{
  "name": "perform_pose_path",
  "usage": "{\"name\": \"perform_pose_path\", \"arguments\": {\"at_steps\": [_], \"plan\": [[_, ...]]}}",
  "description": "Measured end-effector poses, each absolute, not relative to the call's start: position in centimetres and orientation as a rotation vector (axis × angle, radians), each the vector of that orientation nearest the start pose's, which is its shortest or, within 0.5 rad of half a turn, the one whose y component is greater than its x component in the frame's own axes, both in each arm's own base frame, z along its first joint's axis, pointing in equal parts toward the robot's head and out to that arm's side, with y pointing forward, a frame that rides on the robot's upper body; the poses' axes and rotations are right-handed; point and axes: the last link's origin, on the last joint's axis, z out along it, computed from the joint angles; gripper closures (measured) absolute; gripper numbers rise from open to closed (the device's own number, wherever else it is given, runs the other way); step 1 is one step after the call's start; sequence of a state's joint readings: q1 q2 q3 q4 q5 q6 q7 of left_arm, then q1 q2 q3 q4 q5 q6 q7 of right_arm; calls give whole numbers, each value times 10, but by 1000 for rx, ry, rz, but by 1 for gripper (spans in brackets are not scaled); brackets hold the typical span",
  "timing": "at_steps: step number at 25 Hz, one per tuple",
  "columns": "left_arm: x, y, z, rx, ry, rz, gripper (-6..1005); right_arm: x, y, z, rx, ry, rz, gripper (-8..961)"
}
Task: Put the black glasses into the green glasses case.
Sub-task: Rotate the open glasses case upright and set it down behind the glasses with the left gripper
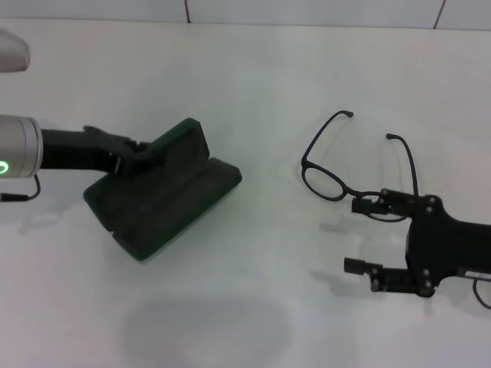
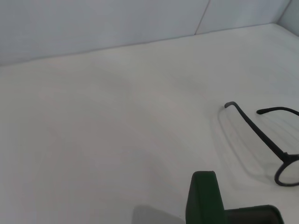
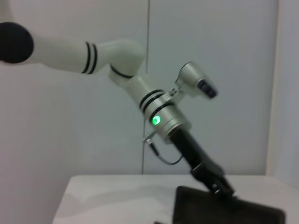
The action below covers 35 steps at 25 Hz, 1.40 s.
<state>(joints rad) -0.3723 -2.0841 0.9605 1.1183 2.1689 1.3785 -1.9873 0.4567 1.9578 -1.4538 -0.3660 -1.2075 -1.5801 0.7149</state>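
Note:
The green glasses case [image 1: 165,199] lies open at the left of the white table, its lid [image 1: 180,142] raised. My left gripper [image 1: 132,157] reaches in from the left and is shut on the lid's edge; the right wrist view shows that same left gripper [image 3: 212,181] on the case [image 3: 224,210]. The black glasses [image 1: 345,165] lie at the right, temple arms unfolded and pointing away from me. My right gripper [image 1: 359,234] is open beside them, its far finger [image 1: 367,204] touching or overlapping the near lens rim. In the left wrist view the case [image 2: 204,196] and glasses [image 2: 279,151] both show.
The white table [image 1: 253,77] meets a tiled wall [image 1: 307,11] at the back. The left arm's grey wrist link [image 1: 15,157] with a green light reaches in from the left edge. A faint shadow [image 1: 207,330] lies on the table in front of the case.

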Motion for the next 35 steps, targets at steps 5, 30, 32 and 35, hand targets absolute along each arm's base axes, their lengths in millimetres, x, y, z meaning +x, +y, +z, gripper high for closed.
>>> {"name": "perform_pose_path", "arguments": {"at_steps": [5,30,32,35], "plan": [[-260,354,38,-2537,-817,-231,781,258,278,-35,-2793,-46,946,214],[-183,406,-32,-2813,-44,-30,791,252,267,-46,-2792,-63,1000,215],[-178,404,-36,-2830,-37,-52,791,252,267,-46,-2792,-65,1002,215],[-173,399,-43,-2860,-20,-62,790,253,266,-47,-2793,-57,1001,215]]}}
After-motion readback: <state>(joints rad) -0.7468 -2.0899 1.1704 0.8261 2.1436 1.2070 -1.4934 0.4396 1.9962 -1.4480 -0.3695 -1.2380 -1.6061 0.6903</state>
